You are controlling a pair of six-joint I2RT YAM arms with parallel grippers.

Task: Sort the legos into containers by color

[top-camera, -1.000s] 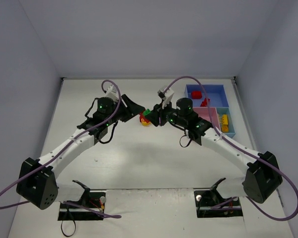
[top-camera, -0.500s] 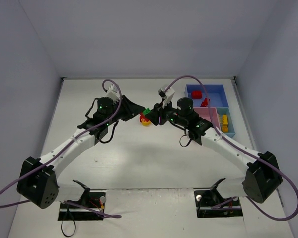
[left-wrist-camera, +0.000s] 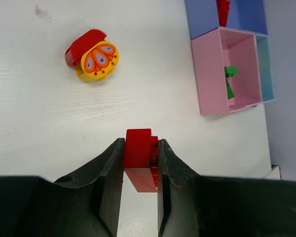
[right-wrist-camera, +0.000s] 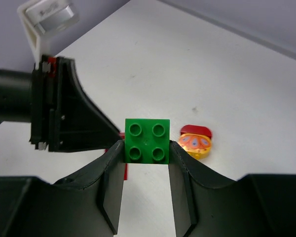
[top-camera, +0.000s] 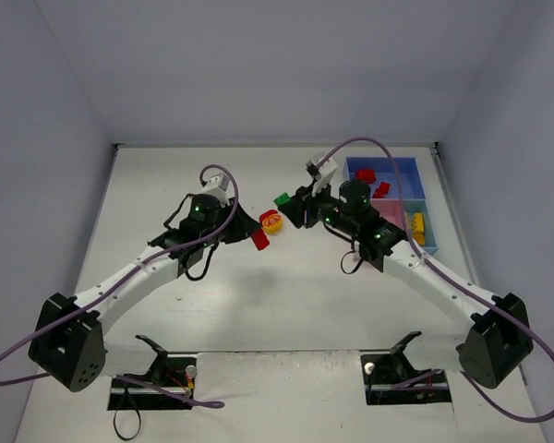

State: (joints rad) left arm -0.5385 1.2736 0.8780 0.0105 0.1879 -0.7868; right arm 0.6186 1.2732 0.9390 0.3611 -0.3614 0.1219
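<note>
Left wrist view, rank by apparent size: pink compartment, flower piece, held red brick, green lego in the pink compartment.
1. pink compartment
2-3. flower piece and red brick look alike; the brick sits nearer the camera, partly hidden in the left gripper, so unranked.
4. green lego

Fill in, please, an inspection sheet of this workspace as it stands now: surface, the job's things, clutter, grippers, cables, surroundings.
Surface: white table, nothing spilled.
Job's things: red brick and green brick each held by a gripper. A yellow-and-red piece lies loose on the table. The blue compartment holds red bricks, the pink compartment holds green bricks, and the light-blue compartment holds yellow bricks.
Clutter: nothing seen.
Grippers: left gripper shut on the red brick, right gripper shut on the green brick.
Cables: a purple cable loops along each arm.
Surroundings: plain walls on three sides.
</note>
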